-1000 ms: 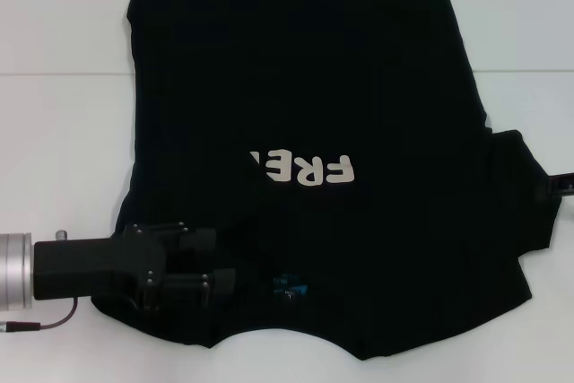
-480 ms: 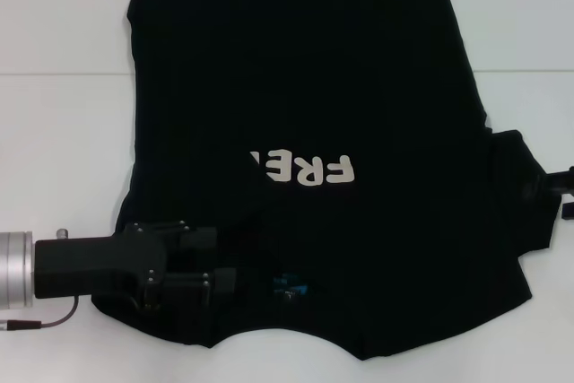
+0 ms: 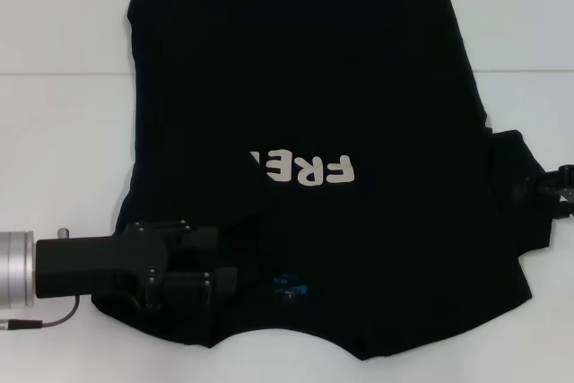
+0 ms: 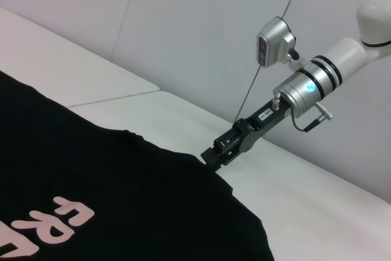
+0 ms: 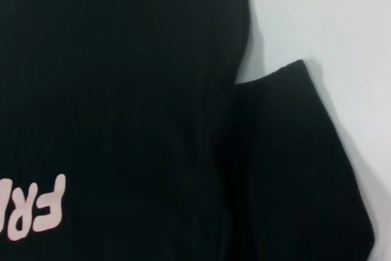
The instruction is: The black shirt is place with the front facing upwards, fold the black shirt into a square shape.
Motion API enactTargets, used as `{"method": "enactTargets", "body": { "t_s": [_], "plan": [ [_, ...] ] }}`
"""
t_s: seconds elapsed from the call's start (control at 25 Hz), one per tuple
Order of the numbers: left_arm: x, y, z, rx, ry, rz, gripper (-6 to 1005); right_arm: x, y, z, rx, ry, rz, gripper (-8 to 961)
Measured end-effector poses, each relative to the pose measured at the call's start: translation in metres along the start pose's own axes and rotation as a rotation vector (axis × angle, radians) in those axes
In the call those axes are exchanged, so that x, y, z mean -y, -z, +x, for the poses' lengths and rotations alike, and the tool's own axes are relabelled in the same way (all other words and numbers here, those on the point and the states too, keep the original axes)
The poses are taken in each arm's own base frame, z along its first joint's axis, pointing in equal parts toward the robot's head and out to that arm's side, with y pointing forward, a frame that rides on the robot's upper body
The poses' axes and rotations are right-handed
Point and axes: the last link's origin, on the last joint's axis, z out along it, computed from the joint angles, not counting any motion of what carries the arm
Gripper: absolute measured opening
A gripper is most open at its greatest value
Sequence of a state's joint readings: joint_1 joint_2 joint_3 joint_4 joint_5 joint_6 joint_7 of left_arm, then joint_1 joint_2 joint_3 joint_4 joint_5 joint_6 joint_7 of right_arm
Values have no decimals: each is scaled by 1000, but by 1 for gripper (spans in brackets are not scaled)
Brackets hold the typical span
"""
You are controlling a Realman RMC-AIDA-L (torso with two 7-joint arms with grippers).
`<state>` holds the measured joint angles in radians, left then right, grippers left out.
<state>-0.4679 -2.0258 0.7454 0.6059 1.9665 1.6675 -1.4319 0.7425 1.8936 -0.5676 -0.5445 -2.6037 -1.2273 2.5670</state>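
Black shirt (image 3: pixel 305 114) lies flat on the white table (image 3: pixel 63 132), collar near. Soft, light, floppy: pinch edges. Left gripper (image 3: pixel 220 280) above near-left shoulder, right gripper (image 3: pixel 552 187) at right sleeve; grip unclear on both.

L tool (image 3: pixel 211 282) low, arm reaching inward; R tool (image 3: pixel 558 184) at far right edge.

The black shirt (image 3: pixel 305 87) is spread flat on the white table (image 3: pixel 63 132), its left side folded over the cream lettering (image 3: pixel 305 168). The left tool (image 3: pixel 211 280) is held above the folded part near the blue label (image 3: pixel 289 286). The right tool (image 3: pixel 558 187) is seen at the right sleeve's edge.
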Motion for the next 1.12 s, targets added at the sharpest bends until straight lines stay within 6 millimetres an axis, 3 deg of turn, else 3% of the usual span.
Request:
{"method": "enactTargets", "body": {
  "t_s": [0.72,1.12],
  "plan": [
    [0,-1,0,-1,5,0,793,-5,3,0,13,3,-62,842],
    [0,-1,-1,0,5,-1,792,13,17,-4,33,0,-4,842]
  ]
}}
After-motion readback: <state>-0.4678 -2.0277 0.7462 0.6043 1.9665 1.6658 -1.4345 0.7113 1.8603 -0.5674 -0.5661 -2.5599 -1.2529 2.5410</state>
